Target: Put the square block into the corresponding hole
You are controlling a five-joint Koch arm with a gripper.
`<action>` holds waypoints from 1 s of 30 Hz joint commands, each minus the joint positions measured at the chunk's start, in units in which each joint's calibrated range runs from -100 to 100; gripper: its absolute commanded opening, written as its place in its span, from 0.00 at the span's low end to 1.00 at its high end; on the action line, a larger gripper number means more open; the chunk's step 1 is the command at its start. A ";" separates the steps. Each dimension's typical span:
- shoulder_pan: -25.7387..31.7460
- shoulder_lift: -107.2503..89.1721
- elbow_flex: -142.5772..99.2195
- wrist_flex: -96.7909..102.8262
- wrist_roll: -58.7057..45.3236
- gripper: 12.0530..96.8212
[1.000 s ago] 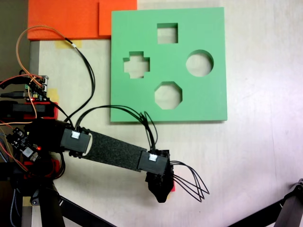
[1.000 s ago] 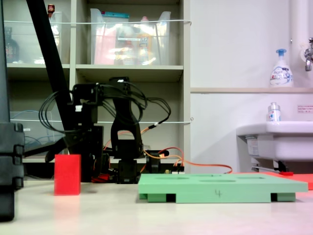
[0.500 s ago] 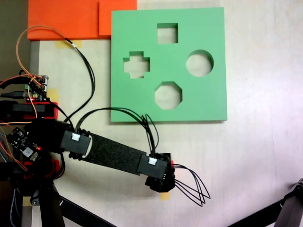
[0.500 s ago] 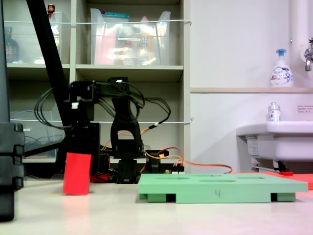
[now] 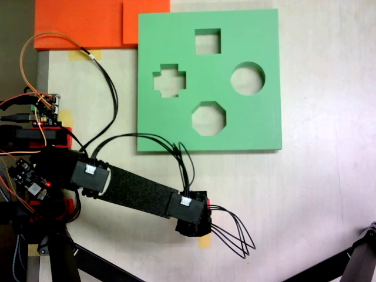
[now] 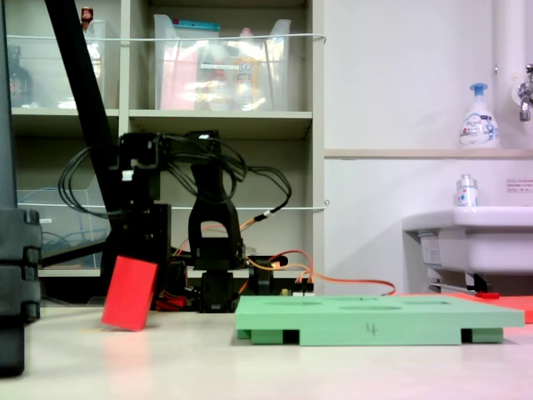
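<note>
The square block (image 6: 129, 293), a bright red foam cube, leans tilted with its lower edge near the tabletop in a fixed view. My gripper (image 6: 133, 257) comes down on its top and is shut on it. From above, the gripper (image 5: 192, 222) hides the cube except for a red sliver (image 5: 208, 203). The green foam board (image 5: 258, 117) lies well beyond the gripper, and its square hole (image 5: 208, 41) sits near the far edge. From the side the board (image 6: 375, 321) lies flat to the right of the cube.
The board also has cross (image 5: 170, 80), round (image 5: 247, 79) and octagonal (image 5: 208, 118) cutouts. Orange foam slabs (image 5: 88, 23) lie at the top left. Wires and circuit boards (image 5: 41, 111) crowd the left edge. A black stand leg (image 5: 352, 258) crosses the lower right corner.
The cube stood upright and free a second ago; now it leans, gripped from above and shifted slightly right in the side view. From above, the wrist drew down and left over the cube.
</note>
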 commanded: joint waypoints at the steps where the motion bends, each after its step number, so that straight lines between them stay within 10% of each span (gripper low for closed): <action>1: 0.05 -4.83 0.37 -5.50 0.29 0.13; 20: 2.59 -20.34 -1.62 -6.75 3.91 0.11; 30: 15.87 -30.39 1.47 -6.75 17.83 0.12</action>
